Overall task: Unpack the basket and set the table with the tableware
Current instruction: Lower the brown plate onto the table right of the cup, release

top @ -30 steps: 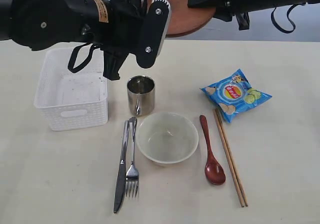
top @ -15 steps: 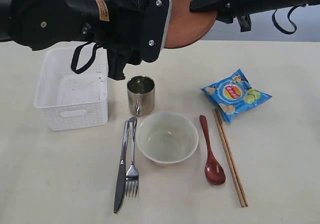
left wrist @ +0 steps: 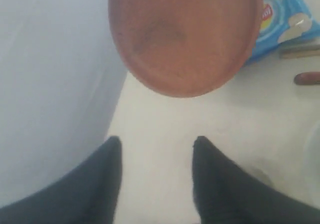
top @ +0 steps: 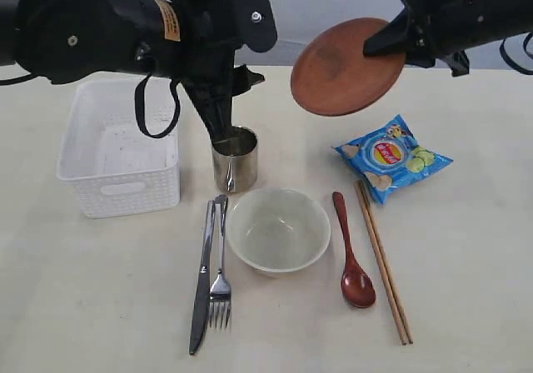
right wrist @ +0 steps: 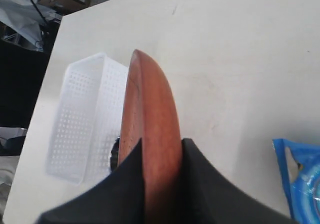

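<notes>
The reddish-brown plate [top: 346, 67] hangs tilted in the air above the table [top: 466, 306], with my right gripper [top: 379, 44] shut on its right rim. In the right wrist view the plate [right wrist: 152, 114] stands edge-on between the right gripper [right wrist: 162, 146] jaws. My left gripper [top: 260, 52] is open and empty, left of the plate and above the steel cup [top: 235, 158]. Its wrist view shows the left gripper [left wrist: 156, 146] apart from the plate [left wrist: 185, 34]. The white basket [top: 117, 186] is empty. Bowl [top: 279, 227], knife [top: 202, 273], fork [top: 221, 273], spoon [top: 354, 261] and chopsticks [top: 383, 261] lie on the table.
A blue chip bag [top: 391, 156] lies on the table at the right, below the held plate and just behind the chopsticks. The bulky left arm [top: 83, 27] hangs over the back of the basket. The table's far edge runs just behind the basket.
The right gripper has carried the plate to the right and lower, away from the left gripper. The left gripper has opened and swung away from the plate.
</notes>
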